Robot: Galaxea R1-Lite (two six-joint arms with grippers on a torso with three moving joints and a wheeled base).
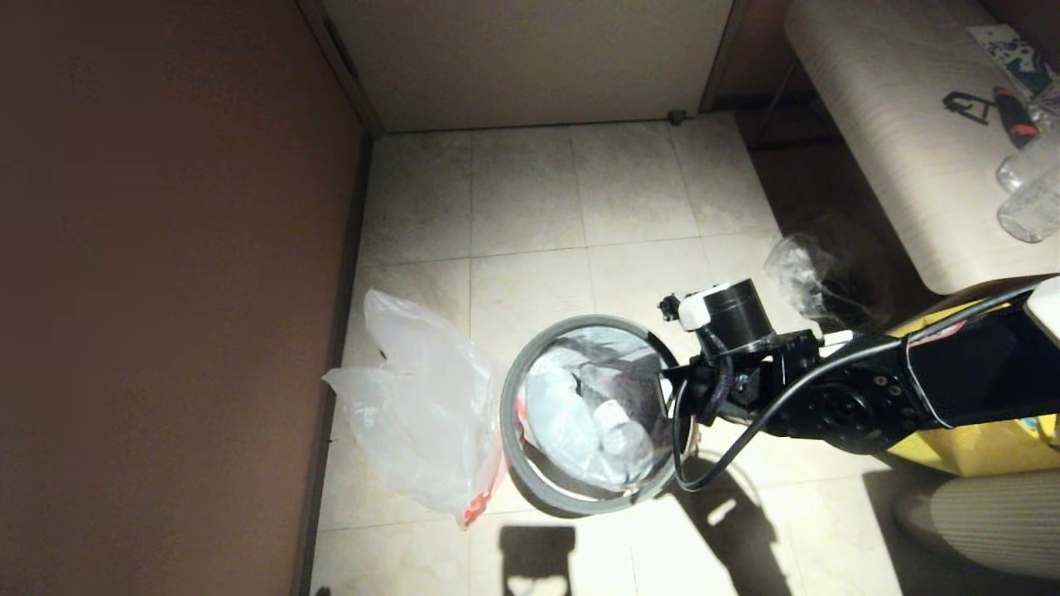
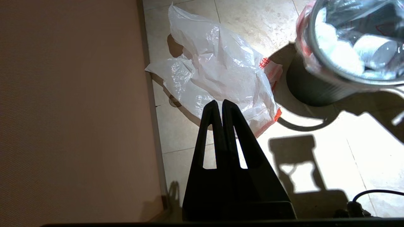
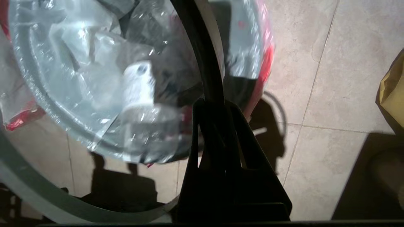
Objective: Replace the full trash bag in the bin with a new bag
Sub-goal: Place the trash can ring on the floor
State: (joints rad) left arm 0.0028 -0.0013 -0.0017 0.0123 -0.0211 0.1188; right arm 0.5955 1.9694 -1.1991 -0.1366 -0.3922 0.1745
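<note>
The black bin (image 2: 311,88) stands on the tiled floor. The full trash bag (image 1: 580,414) lines it, with bottles inside and red edges folded over the wall (image 2: 302,37). My right gripper (image 3: 214,104) is at the bin's right side (image 1: 669,389), shut on the thin grey hoop rim (image 1: 515,451). The hoop (image 3: 38,192) sits tilted and raised over the bin's mouth. The new bag (image 1: 418,422) lies crumpled on the floor left of the bin (image 2: 221,66). My left gripper (image 2: 220,102) hangs shut and empty above the floor near that bag, outside the head view.
A brown wall (image 1: 166,290) runs close along the left. A yellow tote (image 1: 985,443) stands at the right, under my right arm. A small clear wrinkled bag (image 1: 799,269) lies beside a pale bench (image 1: 903,165) carrying bottles. Open tiles (image 1: 580,190) stretch behind the bin.
</note>
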